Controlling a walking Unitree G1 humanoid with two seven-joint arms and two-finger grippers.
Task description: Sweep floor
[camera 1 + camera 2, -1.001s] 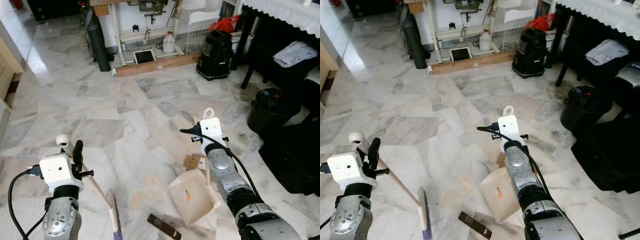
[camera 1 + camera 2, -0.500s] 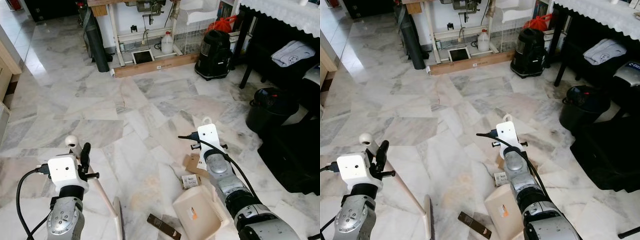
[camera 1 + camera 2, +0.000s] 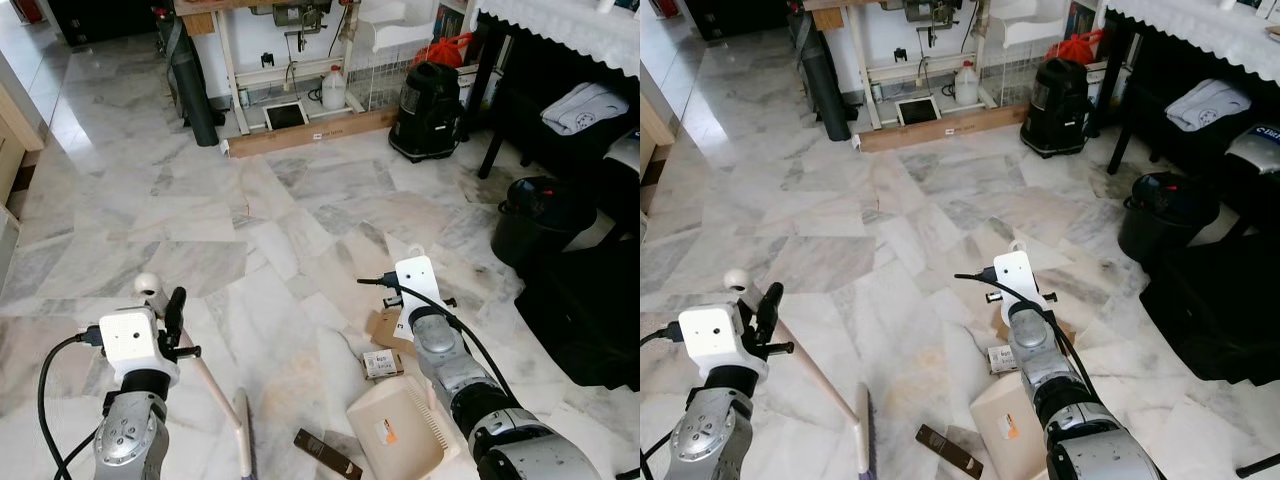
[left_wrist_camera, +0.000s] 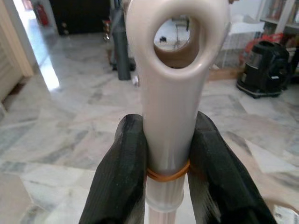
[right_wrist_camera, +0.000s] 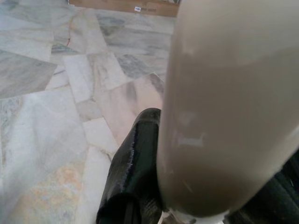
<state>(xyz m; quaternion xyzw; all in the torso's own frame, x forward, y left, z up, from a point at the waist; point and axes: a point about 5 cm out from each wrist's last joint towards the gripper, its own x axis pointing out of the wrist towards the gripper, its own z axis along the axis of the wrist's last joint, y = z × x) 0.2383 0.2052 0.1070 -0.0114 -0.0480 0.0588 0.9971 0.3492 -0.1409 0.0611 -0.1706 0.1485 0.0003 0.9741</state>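
- The left tool (image 4: 167, 179), at the lower left of the head views, is clamped with both black fingers (image 4: 122, 182) on the cream plastic broom handle with a hanging loop at its tip (image 3: 197, 372); the shaft slants down to the bristle head at the bottom edge.
- The right tool (image 5: 187, 205), lower centre-right, grips the upright handle of the cream plastic dustpan (image 3: 398, 437), which rests on the pale marble floor (image 3: 180, 210).
- Litter lies near the pan: a small printed white packet (image 3: 378, 363), a brown cardboard scrap (image 3: 385, 327) and a dark brown flat wrapper (image 3: 328, 453) (closest to the broom).
- Judged step: gathering the litter, pan already set down as the target.
- Next move likely calls for drawing the bristles across toward the pan's open edge while the pan stays flat.
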